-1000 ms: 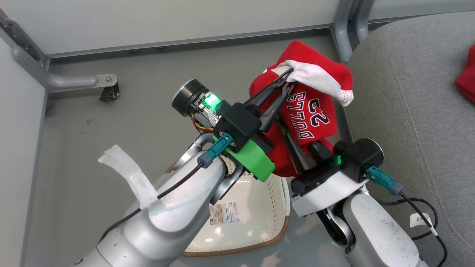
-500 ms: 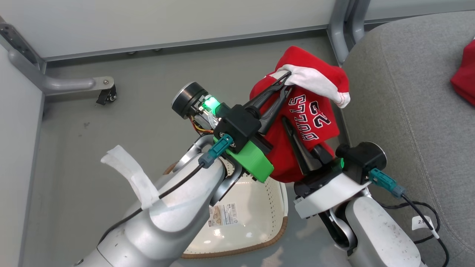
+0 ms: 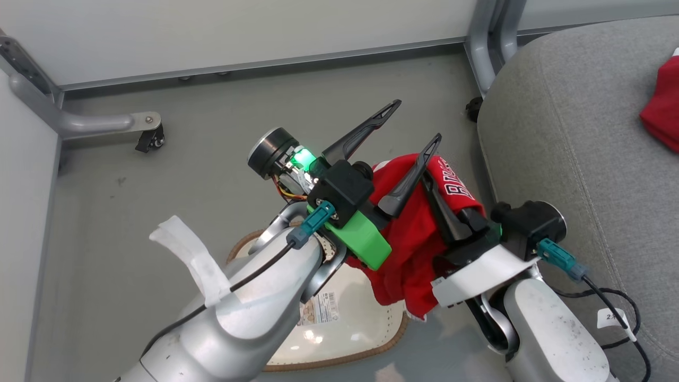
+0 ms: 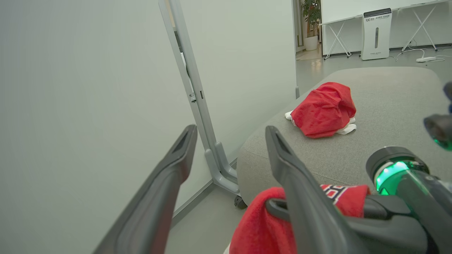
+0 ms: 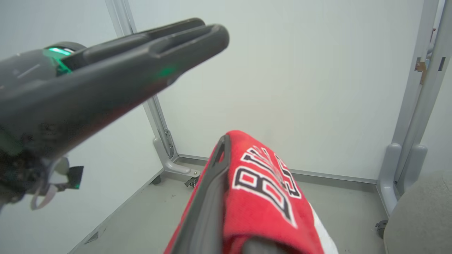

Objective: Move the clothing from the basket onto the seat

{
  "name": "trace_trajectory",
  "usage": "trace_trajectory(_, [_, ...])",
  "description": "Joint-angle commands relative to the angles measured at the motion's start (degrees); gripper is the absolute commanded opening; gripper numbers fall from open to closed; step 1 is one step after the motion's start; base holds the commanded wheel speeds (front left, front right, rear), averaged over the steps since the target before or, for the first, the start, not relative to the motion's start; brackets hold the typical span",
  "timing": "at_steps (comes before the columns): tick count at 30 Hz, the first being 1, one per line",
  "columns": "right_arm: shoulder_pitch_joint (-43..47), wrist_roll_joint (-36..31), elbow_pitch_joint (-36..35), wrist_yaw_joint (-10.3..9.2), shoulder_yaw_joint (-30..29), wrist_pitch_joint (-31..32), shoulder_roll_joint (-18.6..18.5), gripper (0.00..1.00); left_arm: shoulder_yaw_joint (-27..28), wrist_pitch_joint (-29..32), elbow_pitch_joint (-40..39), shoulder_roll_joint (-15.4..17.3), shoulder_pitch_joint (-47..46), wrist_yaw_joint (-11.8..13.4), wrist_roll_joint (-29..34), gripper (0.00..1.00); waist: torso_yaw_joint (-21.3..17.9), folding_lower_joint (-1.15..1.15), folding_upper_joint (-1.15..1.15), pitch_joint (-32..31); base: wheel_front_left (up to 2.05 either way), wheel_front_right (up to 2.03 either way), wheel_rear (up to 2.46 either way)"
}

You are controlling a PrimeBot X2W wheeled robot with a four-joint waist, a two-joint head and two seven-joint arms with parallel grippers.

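The red "BULLS" jersey hangs folded over my right gripper, which is shut on it just left of the seat. In the right wrist view the jersey drapes over one dark finger and hides the other. My left gripper stands wide open above the jersey, nothing between its fingers. Under my left arm sits the cream basket, mostly hidden by my left forearm. Another red garment lies on the grey seat, seen at the head view's right edge as red clothing.
White panel walls on grey metal posts box in the floor. A frame foot with a caster sits at the left. A black cable trails over the seat's front edge. Far off stands a white appliance.
My left gripper has opened and let go of the jersey's top. The jersey has dropped and now hangs lower from the shut right gripper. The head camera has shifted slightly.
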Motion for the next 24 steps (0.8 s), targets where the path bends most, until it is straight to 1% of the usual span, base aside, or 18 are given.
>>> trace_trajectory(1, [1.0,-0.6,0.3,-0.06,-0.6,-0.2,-0.2,0.0,0.0,-0.3,0.1,0.5,0.8,-0.2,-0.3,1.0,-0.3,0.0,0.45,0.0,0.0,0.0,0.0])
trace_trajectory(9, [2.3,-2.9,0.7,-0.06,-4.2,-0.2,-0.2,0.0,-0.7,-0.2,0.2,1.0,2.1,-0.4,-0.8,1.0,-3.4,0.0,0.45,-0.3,0.0,0.0,0.0])
trace_trajectory(16, [3.9,-5.1,0.0,-0.06,-8.1,-0.2,-0.2,0.0,-1.9,0.0,0.4,1.3,2.6,-0.5,-1.1,1.0,-7.5,0.0,0.45,0.0,0.0,0.0,0.0])
trace_trajectory(24, [6.7,-5.9,-1.6,-0.06,-13.2,-0.2,-0.2,0.0,-2.9,0.6,0.5,1.7,2.8,-0.6,-1.3,1.0,-12.7,0.0,0.45,1.5,0.0,0.0,0.0])
